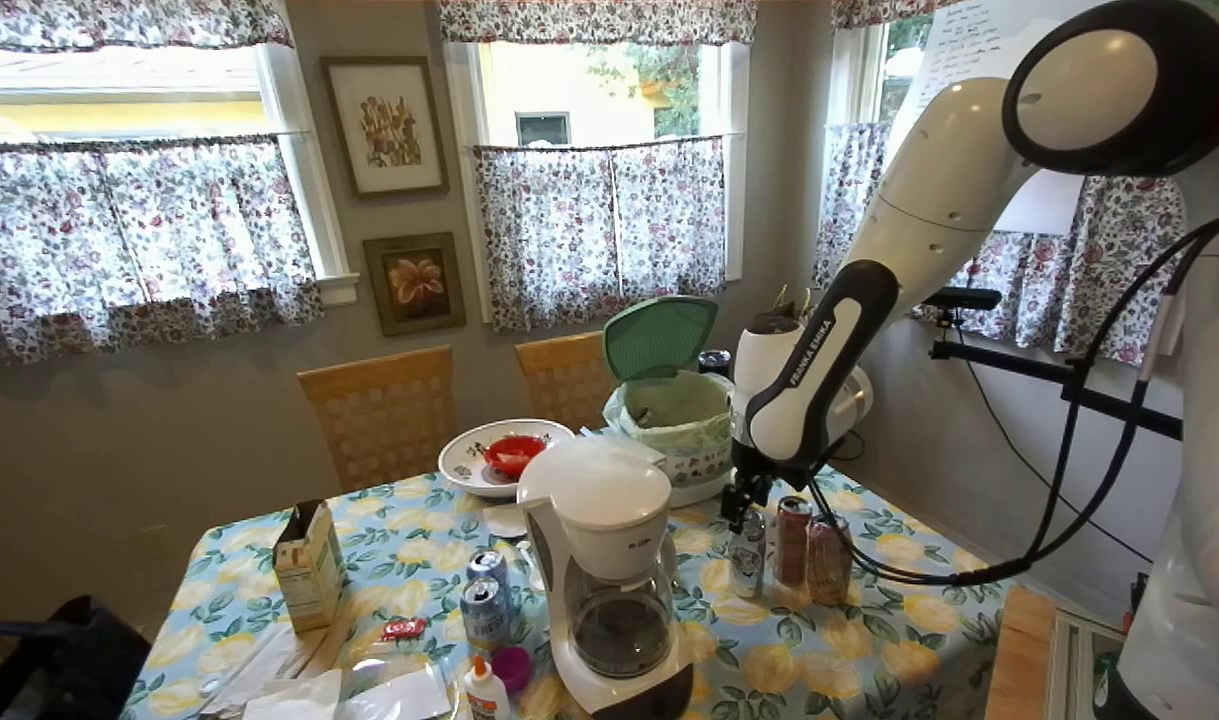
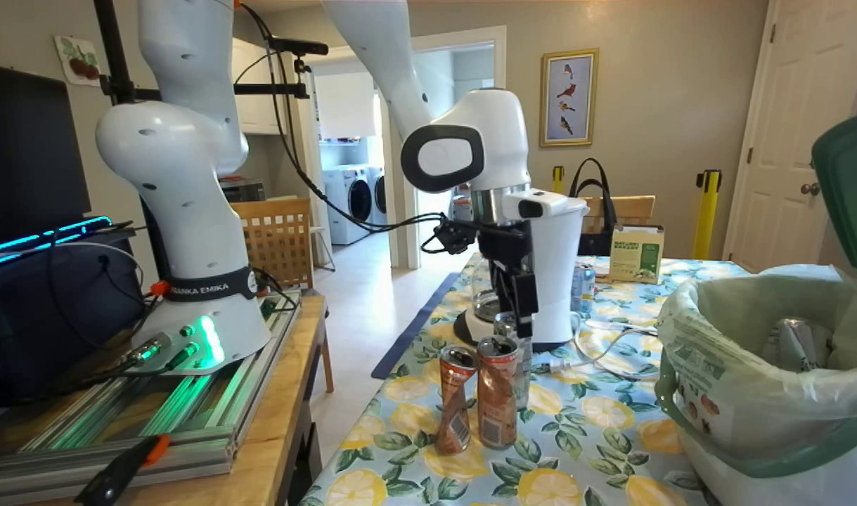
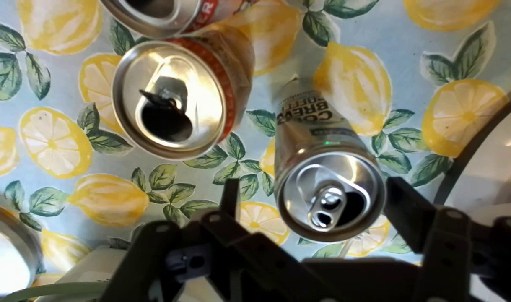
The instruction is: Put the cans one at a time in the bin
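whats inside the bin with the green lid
In an exterior view, at least one silvery can shows inside the bin, within its pale liner. The liner's near side hides the bottom, so deeper contents cannot be seen.

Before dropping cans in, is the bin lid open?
Open: both exterior views show the green lid raised, leaving the bin uncovered.
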Action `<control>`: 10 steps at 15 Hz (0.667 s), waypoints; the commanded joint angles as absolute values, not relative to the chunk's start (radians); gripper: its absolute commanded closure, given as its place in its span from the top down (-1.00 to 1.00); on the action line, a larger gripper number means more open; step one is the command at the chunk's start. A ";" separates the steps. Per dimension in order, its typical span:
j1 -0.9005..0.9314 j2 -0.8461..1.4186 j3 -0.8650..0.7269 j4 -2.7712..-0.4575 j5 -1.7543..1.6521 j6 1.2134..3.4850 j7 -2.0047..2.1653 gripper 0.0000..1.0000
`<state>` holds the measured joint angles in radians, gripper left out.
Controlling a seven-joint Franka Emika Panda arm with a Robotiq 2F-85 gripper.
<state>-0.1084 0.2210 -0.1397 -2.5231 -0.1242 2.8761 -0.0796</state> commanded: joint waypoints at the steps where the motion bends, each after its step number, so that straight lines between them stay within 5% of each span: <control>1: -0.102 0.243 -0.145 -2.503 -0.141 2.865 -0.080 0.15; 4: -0.105 0.219 -0.136 -2.504 -0.123 2.857 -0.079 -0.27; 10: -0.081 0.037 -0.201 -2.503 -0.220 2.807 0.032 -0.27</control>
